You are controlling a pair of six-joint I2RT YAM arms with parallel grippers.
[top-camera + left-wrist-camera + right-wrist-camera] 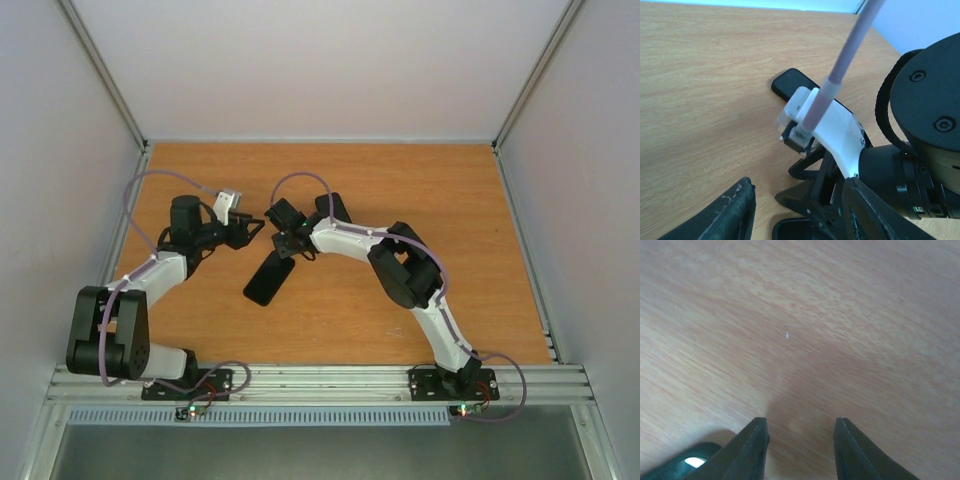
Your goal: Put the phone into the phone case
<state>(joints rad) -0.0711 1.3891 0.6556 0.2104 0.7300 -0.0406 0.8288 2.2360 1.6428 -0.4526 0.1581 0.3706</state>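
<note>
Two black flat slabs lie on the wooden table, and I cannot tell which is the phone and which is the phone case. The far end (791,83) of one shows in the left wrist view, behind the right gripper (284,240). My left gripper (254,231) faces the right one closely, its jaws apart (799,185). A black rounded corner with a rim (800,229) lies low between its fingers, clear of the left finger. My right gripper (800,421) holds its jaws apart over bare wood. A dark thing with a light spot (692,463) sits just left of them.
The orange-brown tabletop (400,190) is walled by pale panels on three sides. A metal rail (320,382) runs along the near edge by the arm bases. The right arm's large wrist motor (925,125) fills the right of the left wrist view.
</note>
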